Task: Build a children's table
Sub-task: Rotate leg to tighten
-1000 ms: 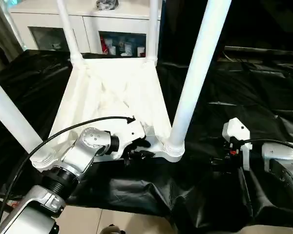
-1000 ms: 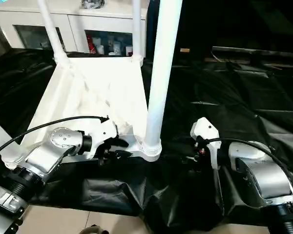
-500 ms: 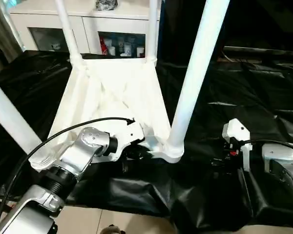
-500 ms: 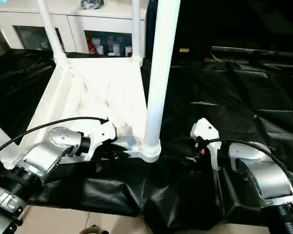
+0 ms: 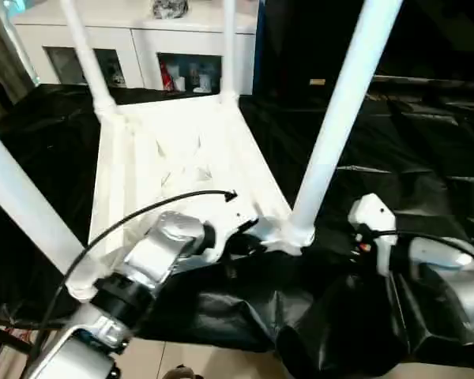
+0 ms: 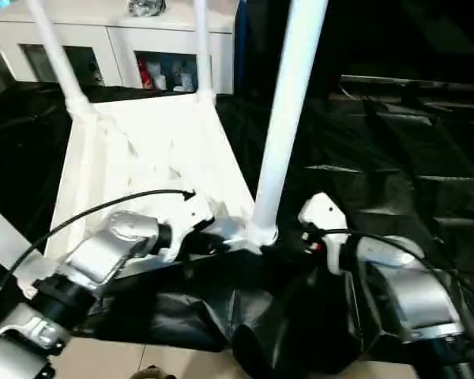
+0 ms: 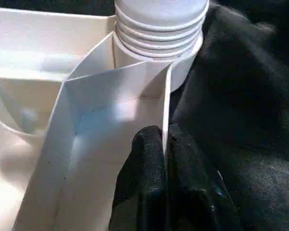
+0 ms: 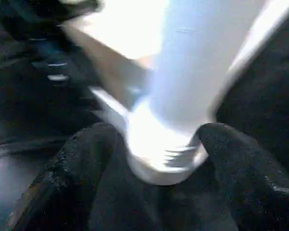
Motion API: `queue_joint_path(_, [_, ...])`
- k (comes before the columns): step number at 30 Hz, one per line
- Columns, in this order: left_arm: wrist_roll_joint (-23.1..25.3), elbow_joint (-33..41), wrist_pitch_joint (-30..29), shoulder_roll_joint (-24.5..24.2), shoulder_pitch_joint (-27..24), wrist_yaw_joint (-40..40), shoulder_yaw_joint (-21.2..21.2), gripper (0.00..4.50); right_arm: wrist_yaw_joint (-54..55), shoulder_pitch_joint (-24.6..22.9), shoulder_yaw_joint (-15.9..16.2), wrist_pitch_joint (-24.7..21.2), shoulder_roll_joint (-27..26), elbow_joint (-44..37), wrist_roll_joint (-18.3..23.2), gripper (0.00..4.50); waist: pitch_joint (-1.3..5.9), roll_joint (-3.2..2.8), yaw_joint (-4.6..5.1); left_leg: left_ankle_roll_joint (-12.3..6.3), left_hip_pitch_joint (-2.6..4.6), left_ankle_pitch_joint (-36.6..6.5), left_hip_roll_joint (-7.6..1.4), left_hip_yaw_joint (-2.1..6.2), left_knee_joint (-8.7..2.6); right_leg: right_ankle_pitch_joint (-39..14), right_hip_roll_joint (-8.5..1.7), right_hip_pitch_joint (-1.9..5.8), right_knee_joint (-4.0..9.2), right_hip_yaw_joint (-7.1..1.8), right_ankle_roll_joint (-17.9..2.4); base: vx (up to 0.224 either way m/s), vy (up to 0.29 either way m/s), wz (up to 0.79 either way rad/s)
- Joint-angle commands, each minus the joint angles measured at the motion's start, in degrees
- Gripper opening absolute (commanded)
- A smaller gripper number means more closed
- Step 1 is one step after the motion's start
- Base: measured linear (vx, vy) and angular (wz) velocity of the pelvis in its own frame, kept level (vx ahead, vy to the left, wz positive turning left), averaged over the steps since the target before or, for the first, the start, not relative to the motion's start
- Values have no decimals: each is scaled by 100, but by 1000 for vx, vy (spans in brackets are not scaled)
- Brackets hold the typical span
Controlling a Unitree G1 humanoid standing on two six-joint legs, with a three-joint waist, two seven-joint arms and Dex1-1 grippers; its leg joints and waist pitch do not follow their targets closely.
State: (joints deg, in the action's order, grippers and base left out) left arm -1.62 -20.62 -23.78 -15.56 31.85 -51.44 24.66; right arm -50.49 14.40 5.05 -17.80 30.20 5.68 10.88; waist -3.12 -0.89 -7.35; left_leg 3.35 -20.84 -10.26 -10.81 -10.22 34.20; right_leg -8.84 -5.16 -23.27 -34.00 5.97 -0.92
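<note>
Here the tabletop [image 7: 111,120] rim is pinched by the left end effector [image 7: 164,163] – probably for steadying – while the right end effector [image 8: 156,159] is spread around the near leg [image 5: 332,142]

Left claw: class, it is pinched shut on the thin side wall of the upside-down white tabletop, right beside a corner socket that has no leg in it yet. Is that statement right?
Not quite. The left claw is indeed shut on the tabletop side wall, but the corner socket beside it already holds a leg. The left wrist view shows the ribbed leg collar seated there, and the left eye view shows the leg rising from it.
</note>
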Motion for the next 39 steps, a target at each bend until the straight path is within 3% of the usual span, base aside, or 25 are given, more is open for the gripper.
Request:
queue_joint_path(1, [46,55,273,-26,-50,36,-33,9,162,126,-24,108,-53,154,-87,354,380,71,-7,-179,42,-1508,-181,111,-403,-2805,-376,273,592,-232,-447,0,0,0])
queue_joint_path(2, [33,60,358,-18,-60,18,-38,0,152,138,-43,104,-86,178,-60,380,387,63,-8,-195,46,-1502,-189,107,-401,-2696,-375,277,572,-241,-484,0,0,0])
queue_joint_path(5, [-53,174,318,-28,-132,-124,-49,0,-108,147,-20,-96,-184,118,193,393,398,85,-23,-266,22,-1412,-203,104,-406,-2419,-379,301,523,-259,-572,0,0,0])
queue_joint_path(7, [-101,227,384,-49,-173,-235,-37,0,-160,158,44,-94,-193,127,179,410,393,80,-21,-275,14,-1401,-217,107,-412,-2388,-383,301,512,-260,-617,0,0,0])
queue_joint_path(8, [-149,260,433,-54,-218,-316,-48,0,-204,223,189,-2,-205,247,83,431,387,105,-16,-262,15,-1377,-216,102,-413,-2415,-389,298,510,-262,-635,0,0,0])
queue_joint_path(12, [-116,189,475,-59,-217,-308,-67,0,-241,394,360,157,-258,533,-72,431,377,80,-11,-231,36,-1460,-217,99,-413,-2577,-392,282,533,-263,-610,0,0,0])
queue_joint_path(13, [-116,187,476,-60,-216,-311,-68,0,-232,413,359,165,-270,566,-80,431,378,120,-3,-234,27,-1447,-215,96,-415,-2574,-390,285,531,-263,-603,0,0,0])
queue_joint_path(15, [-118,183,476,-66,-215,-331,-73,0,-175,522,336,198,-340,760,-131,431,379,99,-5,-222,31,-1430,-216,100,-416,-2591,-398,284,523,-265,-600,0,0,0])
queue_joint_path(16, [-121,180,470,-71,-212,-351,-77,0,-115,639,300,241,-422,970,-164,431,383,120,0,-222,26,-1399,-215,96,-414,-2564,-400,284,524,-269,-613,0,0,0])
queue_joint_path(22, [-107,155,481,-72,-204,-391,-96,0,-202,715,283,283,-477,1128,-40,382,391,93,-3,-246,25,-1311,-225,91,-414,-2256,-393,294,476,-285,-736,0,0,0])
queue_joint_path(26, [-99,139,500,-96,-201,-437,-81,0,-301,689,319,357,-491,1222,-3,352,380,85,-2,-229,28,-1419,-220,94,-420,-2435,-398,294,505,-278,-693,0,0,0])
queue_joint_path(28, [-98,136,504,-101,-200,-441,-81,0,-290,688,316,381,-504,1246,-10,315,383,75,-3,-211,32,-1431,-221,98,-421,-2489,-401,290,509,-277,-674,0,0,0])
queue_joint_path(38, [-85,3,469,-26,-139,-311,-184,0,-177,623,263,472,-695,1269,54,275,378,86,15,-202,26,-1466,-219,102,-428,-2545,-397,289,514,-275,-658,0,0,0])
queue_joint_path(39, [-30,-139,436,96,-69,-65,-235,0,70,578,219,480,-846,1299,42,275,372,115,25,-206,25,-1467,-215,91,-426,-2571,-390,278,524,-275,-643,0,0,0])
